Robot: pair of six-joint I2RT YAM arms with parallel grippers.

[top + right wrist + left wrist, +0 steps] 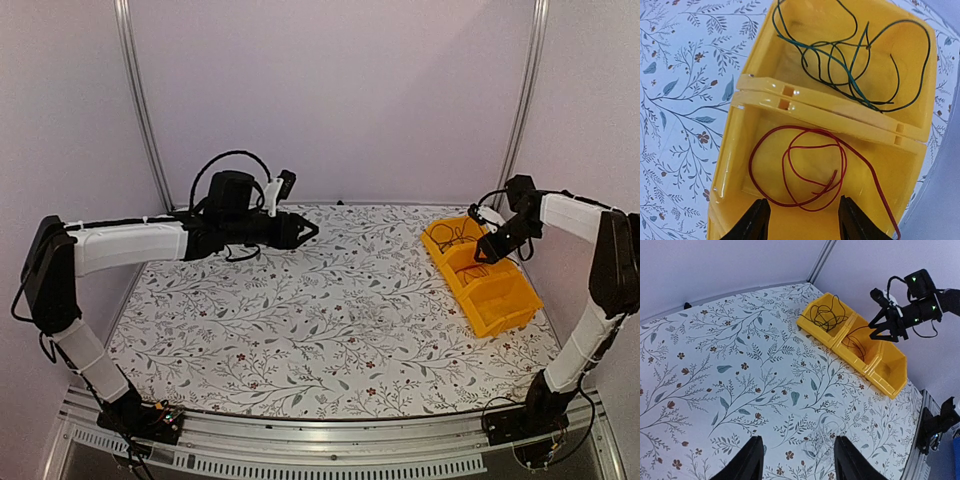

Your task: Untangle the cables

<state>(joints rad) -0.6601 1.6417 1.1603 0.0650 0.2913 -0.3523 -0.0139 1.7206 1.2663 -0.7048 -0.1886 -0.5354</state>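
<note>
- Right claw [802, 220]: spread, pinching nothing; red cable [805, 129] coiled just ahead of its fingertips, inside a yellow bin [840, 107].
- Dark cable [840, 65]: next compartment beyond.
- Left claw [799, 460]: spread, empty.

The worktop [330, 320] is covered with a white cloth printed with grey-green twigs, leaves and small brown-red flowers. Near its far right corner three yellow bins [887, 371] stand in one row, wall touching wall. The row runs obliquely from the far edge toward the right edge. Where two bins meet, their rims have small square slots. A metal post [140, 100] rises at the far left corner and a second post [525, 90] at the far right corner, both against pale lilac walls [330, 100]. A ribbed metal rail [320, 445] runs along the near edge.
</note>
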